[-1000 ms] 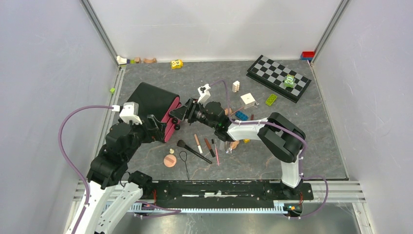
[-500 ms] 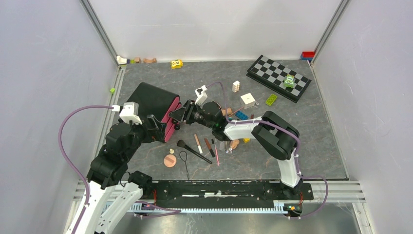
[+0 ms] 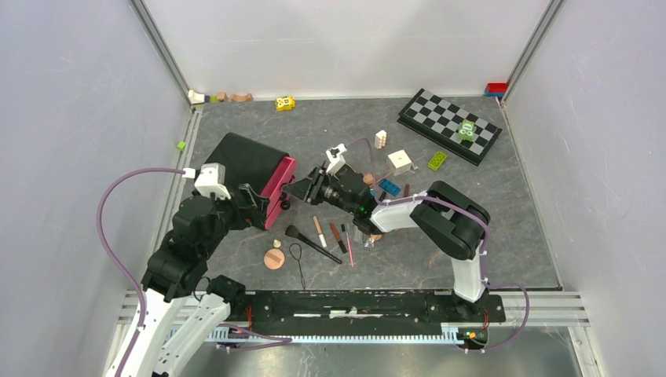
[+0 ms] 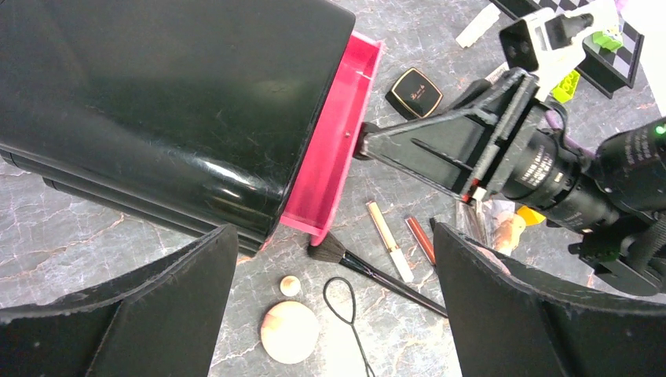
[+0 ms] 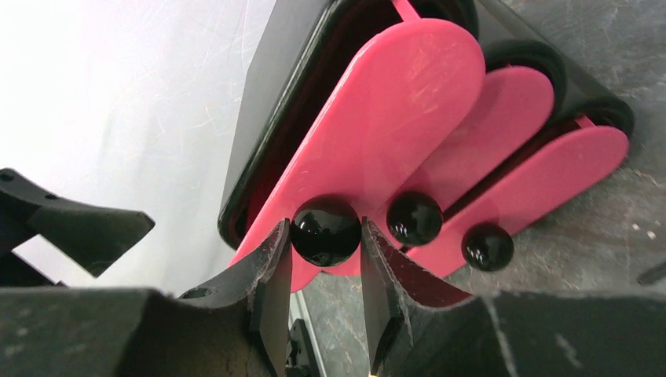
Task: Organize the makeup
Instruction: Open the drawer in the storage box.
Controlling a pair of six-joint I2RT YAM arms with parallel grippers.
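While the right arm reaches low across the table with its wrist turned toward the box [image 3: 243, 161], the right gripper [image 5: 323, 236] is pinched narrow on a knob [image 5: 325, 230]. One finger [image 5: 271, 275] lies against each side of that black ball. The knob sits on the front of a pink drawer [image 4: 334, 141], which stands farther out of the box than the other two. Their knobs [image 5: 414, 217] lie just beside the gripper, untouched.

The left arm is folded with its elbow raised. The left gripper [image 4: 334, 236] hangs just beside the near edge of the box, its jaws spread wide and holding nothing. I cannot tell whether it touches the box.

None of the makeup is held. The brush [image 4: 377, 271], the puff [image 4: 289, 331], a small sponge [image 4: 290, 285], a pale tube [image 4: 386, 236] and a brown tube [image 4: 420, 239] lie on the table. From the left wrist they show between the left gripper's fingers. They are apart from the right gripper, on its near side, toward the arm bases. The compact [image 4: 416, 89] lies flat on the far side of the right gripper, just beside it.
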